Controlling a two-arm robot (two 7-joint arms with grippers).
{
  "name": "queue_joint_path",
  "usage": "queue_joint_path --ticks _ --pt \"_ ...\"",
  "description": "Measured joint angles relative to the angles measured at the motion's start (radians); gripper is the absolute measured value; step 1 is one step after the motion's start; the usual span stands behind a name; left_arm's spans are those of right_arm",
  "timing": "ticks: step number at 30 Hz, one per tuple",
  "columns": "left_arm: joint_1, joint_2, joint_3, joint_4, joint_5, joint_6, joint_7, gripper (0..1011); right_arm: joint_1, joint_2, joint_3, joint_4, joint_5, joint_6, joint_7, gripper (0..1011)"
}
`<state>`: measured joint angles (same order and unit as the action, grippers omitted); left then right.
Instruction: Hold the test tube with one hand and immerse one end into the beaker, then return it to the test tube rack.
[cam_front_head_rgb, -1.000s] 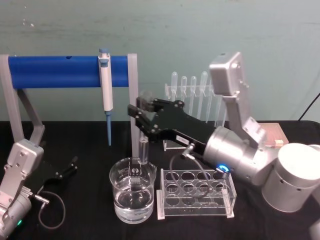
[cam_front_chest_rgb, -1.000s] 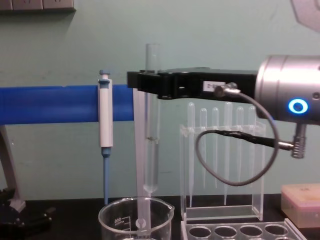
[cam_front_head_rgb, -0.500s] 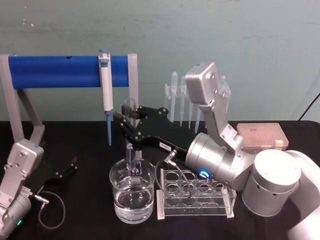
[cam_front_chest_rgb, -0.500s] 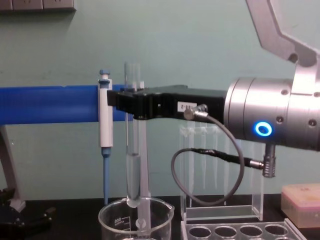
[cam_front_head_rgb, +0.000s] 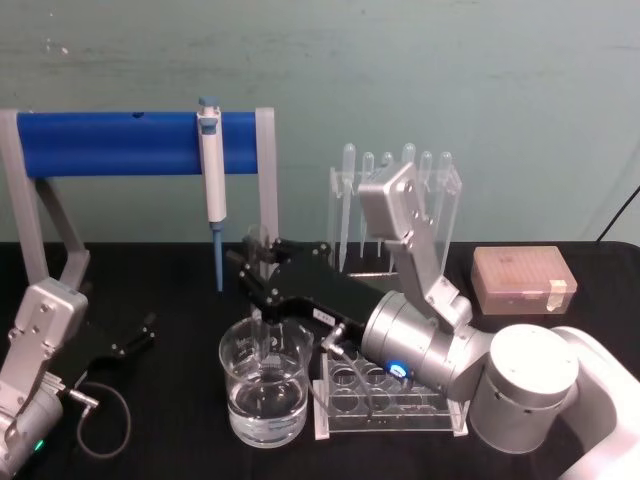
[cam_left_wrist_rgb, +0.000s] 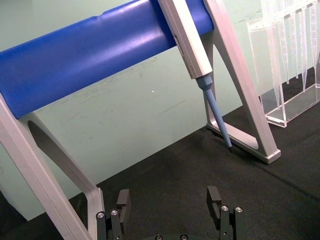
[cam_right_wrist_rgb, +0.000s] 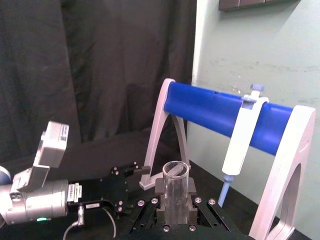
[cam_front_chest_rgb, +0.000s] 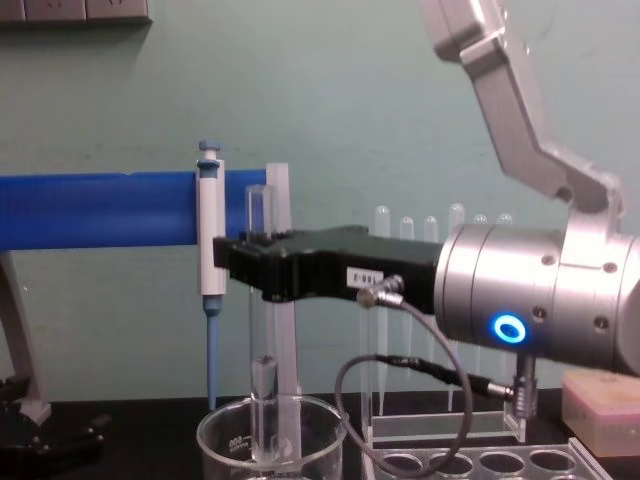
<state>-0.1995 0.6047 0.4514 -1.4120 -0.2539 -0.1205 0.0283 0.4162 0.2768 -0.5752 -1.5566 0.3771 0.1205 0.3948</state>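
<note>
One clear test tube (cam_front_chest_rgb: 262, 340), upright, lower end inside beaker (cam_front_chest_rgb: 214, 440), in right pincer (cam_front_chest_rgb: 254, 263)

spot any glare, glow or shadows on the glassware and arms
Head view: white highlights streak the beaker wall and the water. Chest view: a blue ring glows on the right wrist, behind the right pincer clamping the test tube. Left wrist view: the open left pincer sits over matte black cloth.

Test tube (cam_front_chest_rgb: 262, 215): clear glass, upright, open rim uppermost, clamped near its top by the right gripper (cam_front_chest_rgb: 248, 268), lower end down inside the beaker.
Beaker (cam_front_chest_rgb: 222, 440): wide clear glass, white graduations, part-filled with clear liquid.
</note>
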Motion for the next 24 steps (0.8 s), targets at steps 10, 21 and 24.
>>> queue_joint_path --ticks 10,21,24 --pt "0.000 0.000 0.000 0.000 0.000 0.000 0.000 1000 -0.016 -0.020 -0.001 0.050 -0.023 -0.025 0.013 224" --pt "0.000 0.000 0.000 0.000 0.000 0.000 0.000 1000 -0.036 -0.027 0.008 0.078 -0.035 -0.045 0.024 224" --pt "0.000 0.000 0.000 0.000 0.000 0.000 0.000 1000 -0.041 -0.028 0.010 0.085 -0.039 -0.049 0.030 224"
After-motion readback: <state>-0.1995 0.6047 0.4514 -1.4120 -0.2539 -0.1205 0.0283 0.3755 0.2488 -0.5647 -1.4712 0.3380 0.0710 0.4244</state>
